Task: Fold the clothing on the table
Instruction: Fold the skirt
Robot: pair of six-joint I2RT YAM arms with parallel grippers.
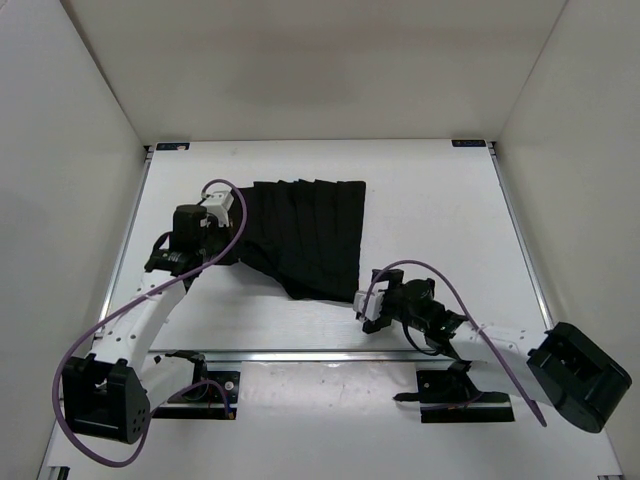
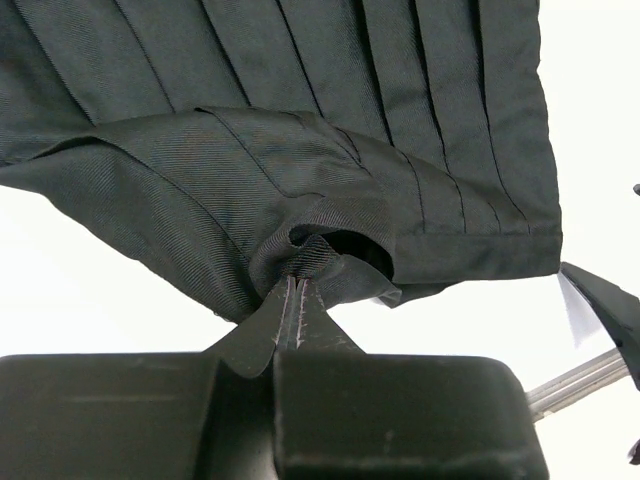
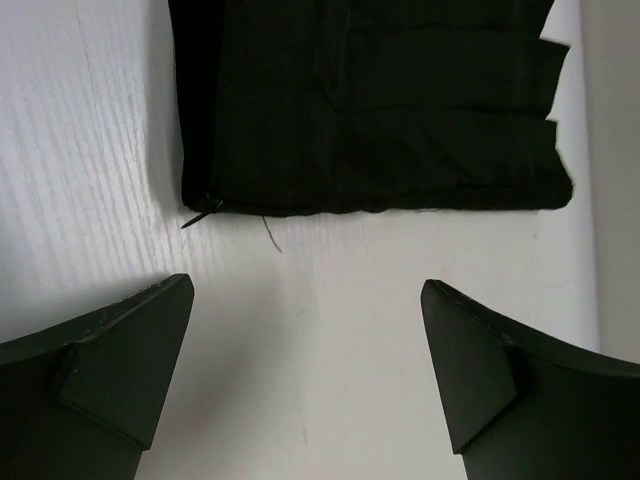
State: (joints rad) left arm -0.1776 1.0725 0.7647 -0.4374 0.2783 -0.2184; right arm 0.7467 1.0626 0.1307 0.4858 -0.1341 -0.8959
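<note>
Here we are over a matte white desk [image 1: 440,220], with white walls [image 1: 60,220] closing it in on the left, right and far sides. Small black brackets [image 1: 172,146] sit at the far corners. A metal rail [image 1: 330,353] runs along the near edge, on the near side of both sets of jaws.

The black pleated skirt [image 1: 310,235] lies spread on the desk between the two arms. The left jaws are pinched together on a bunched fold at the skirt's edge. The cloth puckers right at their tips and the rest fans away ahead of them.

The right jaws stand wide apart, with nothing between them but white desk. The skirt's edge lies just ahead of them, not touching, and a loose thread [image 3: 270,235] trails from it. Purple cables [image 1: 100,340] loop off each arm.
</note>
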